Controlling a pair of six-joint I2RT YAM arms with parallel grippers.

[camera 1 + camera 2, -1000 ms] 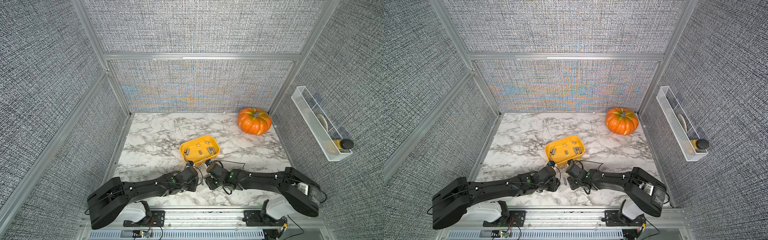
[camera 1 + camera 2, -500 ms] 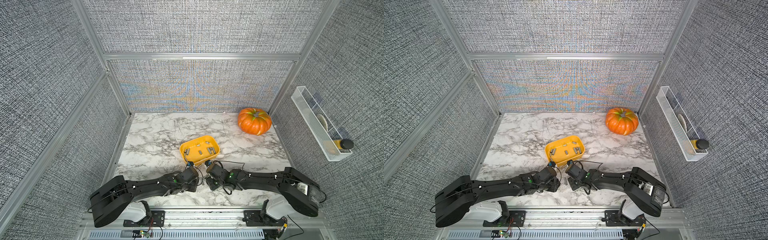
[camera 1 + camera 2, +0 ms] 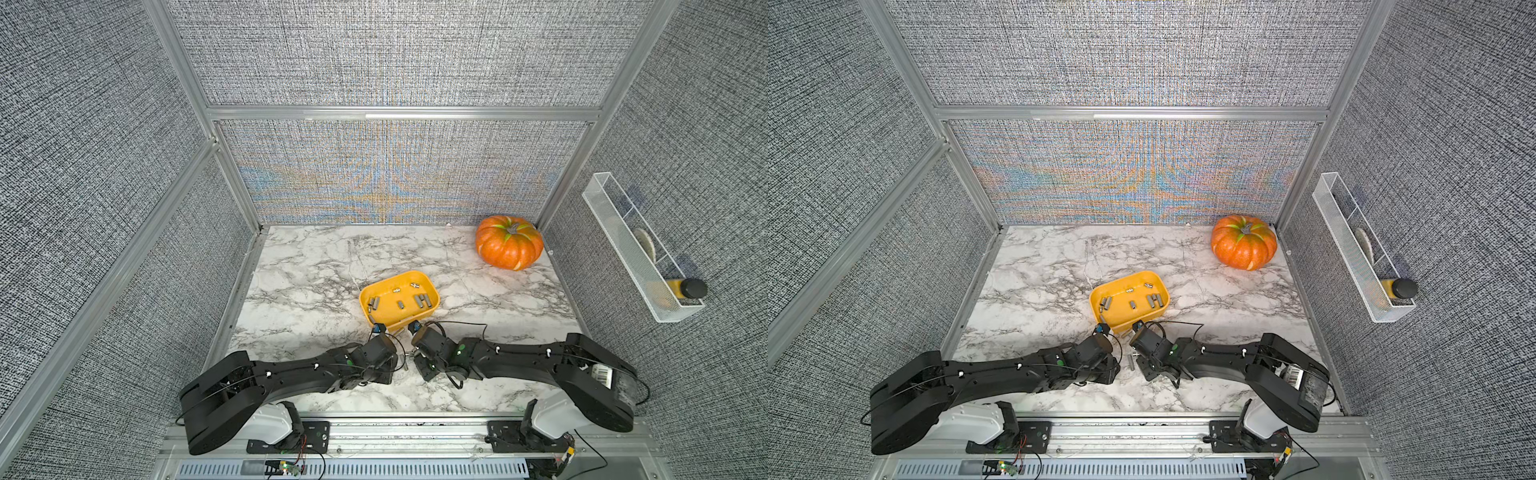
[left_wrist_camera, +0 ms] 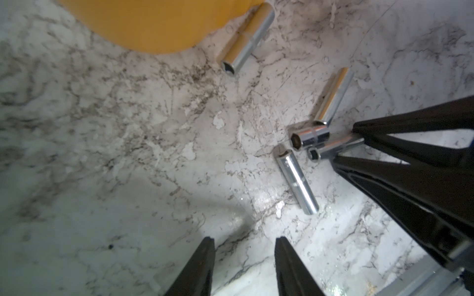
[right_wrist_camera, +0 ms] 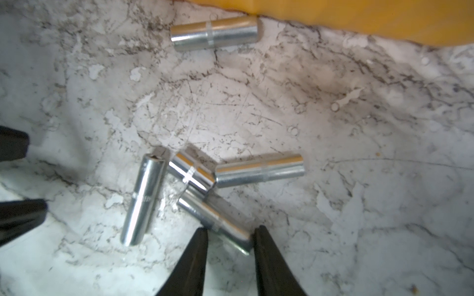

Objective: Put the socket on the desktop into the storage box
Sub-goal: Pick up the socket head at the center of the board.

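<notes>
Looks like grasp step: right hand straddles one socket in cluster on table nr front edge, just short of storage box, can't tell if clamped; left hand apart, empty; next prob needs firm nip, lift over box rim.

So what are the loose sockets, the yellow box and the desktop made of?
Sockets: metal, probably chromed steel; bright mirror-like reflections, machined bands.
Storage box: looks like moulded plastic; uniform yellow-orange, matte, rounded corners.
Desktop: marble pattern, white with grey veins; chipped-looking flecks in the wrist views suggest a printed film or laminate, not certain.
</notes>
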